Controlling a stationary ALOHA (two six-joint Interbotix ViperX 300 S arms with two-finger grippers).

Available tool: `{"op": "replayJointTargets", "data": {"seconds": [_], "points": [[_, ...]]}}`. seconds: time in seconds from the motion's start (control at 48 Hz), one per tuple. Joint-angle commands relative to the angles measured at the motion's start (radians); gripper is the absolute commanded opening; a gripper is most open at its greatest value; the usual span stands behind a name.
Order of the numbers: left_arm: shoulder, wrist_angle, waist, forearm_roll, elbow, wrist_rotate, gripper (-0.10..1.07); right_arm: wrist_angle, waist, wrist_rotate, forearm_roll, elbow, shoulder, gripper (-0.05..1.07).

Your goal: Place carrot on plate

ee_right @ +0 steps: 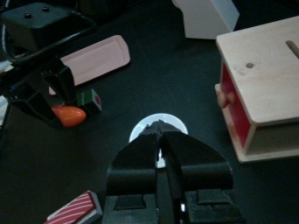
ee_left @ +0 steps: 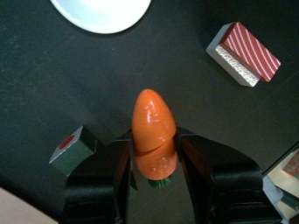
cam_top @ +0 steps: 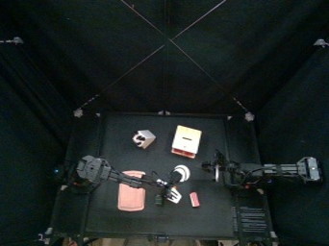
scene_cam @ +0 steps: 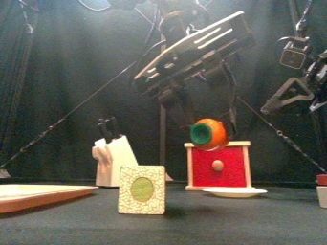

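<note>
My left gripper (ee_left: 152, 162) is shut on the orange carrot (ee_left: 153, 131) and holds it above the table, tip pointing away from the wrist. The carrot also shows in the front view (scene_cam: 207, 131), hanging above the red-fronted box, and in the right wrist view (ee_right: 69, 115). The small white plate (ee_left: 103, 12) lies on the table ahead of the carrot; it also shows in the top view (cam_top: 182, 174) and low in the front view (scene_cam: 234, 191). My right gripper (ee_right: 163, 142) is shut and empty, hovering to the right of the plate (ee_right: 149, 128).
A red-and-cream wooden box (cam_top: 189, 140) and a white knife block (cam_top: 141, 140) stand at the back. A pink board (cam_top: 133, 197) lies at the front left. A red striped small box (ee_left: 246, 52) and a green-fronted small box (scene_cam: 143, 189) stand near the plate.
</note>
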Motion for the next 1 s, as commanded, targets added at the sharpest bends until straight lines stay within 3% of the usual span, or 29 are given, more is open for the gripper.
{"op": "replayJointTargets", "data": {"seconds": [0.0, 0.292, 0.5, 0.708, 0.979], "points": [[-0.052, -0.002, 0.005, 0.006, -0.006, 0.0, 0.64, -0.003, -0.003, 0.0, 0.005, -0.011, 0.005, 0.03], [-0.11, 0.006, 0.003, 0.006, 0.051, -0.003, 0.64, -0.002, -0.003, 0.0, 0.006, -0.011, 0.005, 0.03], [-0.209, 0.1, 0.003, 0.003, 0.15, -0.021, 0.64, 0.002, 0.003, 0.002, 0.021, -0.011, 0.005, 0.03], [-0.302, 0.141, -0.021, 0.02, 0.273, -0.132, 0.64, 0.002, 0.003, 0.0, 0.037, -0.014, 0.005, 0.03], [-0.41, 0.13, -0.061, 0.021, 0.492, -0.302, 0.64, 0.002, 0.002, -0.002, 0.034, -0.018, 0.005, 0.03]]}}
